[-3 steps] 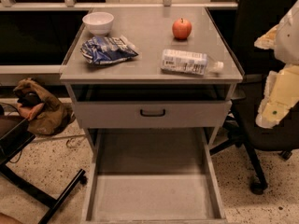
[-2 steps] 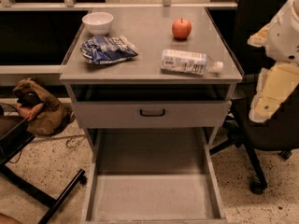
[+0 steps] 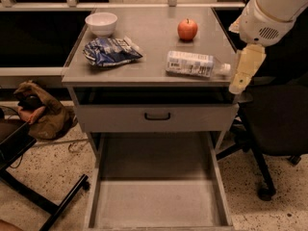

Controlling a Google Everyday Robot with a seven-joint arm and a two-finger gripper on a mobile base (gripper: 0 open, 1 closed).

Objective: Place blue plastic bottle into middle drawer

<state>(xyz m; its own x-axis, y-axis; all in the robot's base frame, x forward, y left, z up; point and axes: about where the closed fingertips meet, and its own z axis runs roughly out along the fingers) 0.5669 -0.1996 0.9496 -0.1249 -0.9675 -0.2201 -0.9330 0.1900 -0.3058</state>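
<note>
The blue plastic bottle (image 3: 191, 64) lies on its side on the grey cabinet top, right of centre, with its white cap pointing right toward the edge. My gripper (image 3: 244, 70) hangs from the white arm at the cabinet's right edge, just right of the cap and apart from the bottle, holding nothing. The middle drawer (image 3: 156, 198) is pulled out wide below, and its flat grey floor is bare. Above it is a closed drawer front with a black handle (image 3: 157, 116).
A white bowl (image 3: 101, 23), a blue-and-white snack bag (image 3: 110, 51) and a red apple (image 3: 187, 29) are also on the cabinet top. A black office chair (image 3: 276, 124) stands close on the right. A brown bag (image 3: 42, 113) and a black stand's legs (image 3: 45, 203) are on the floor at the left.
My arm and gripper have moved left and up, from beside the chair to the cabinet's right edge near the bottle's cap. The bottle and drawer have not moved.
</note>
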